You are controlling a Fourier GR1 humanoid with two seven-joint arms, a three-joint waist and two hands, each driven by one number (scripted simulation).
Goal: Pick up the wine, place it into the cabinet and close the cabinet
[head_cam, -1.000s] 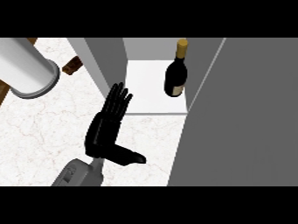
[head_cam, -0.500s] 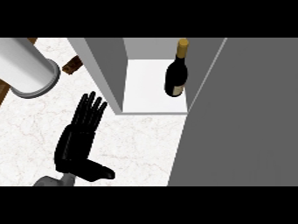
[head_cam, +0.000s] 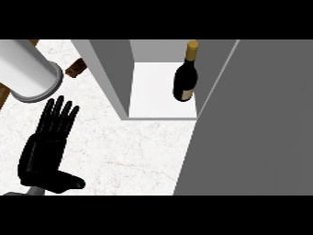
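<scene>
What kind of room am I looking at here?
Most likely a kitchen. There is a white marble counter, an open cabinet standing on it, and a wine bottle upright inside the cabinet.

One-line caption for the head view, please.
Head view: wine bottle stands inside the open cabinet; open left hand over the counter.

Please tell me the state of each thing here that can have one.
Wine: upright, inside the cabinet.
Cabinet: open.
Left hand: open, fingers straight, holding nothing.
Right hand: not in view.
</scene>
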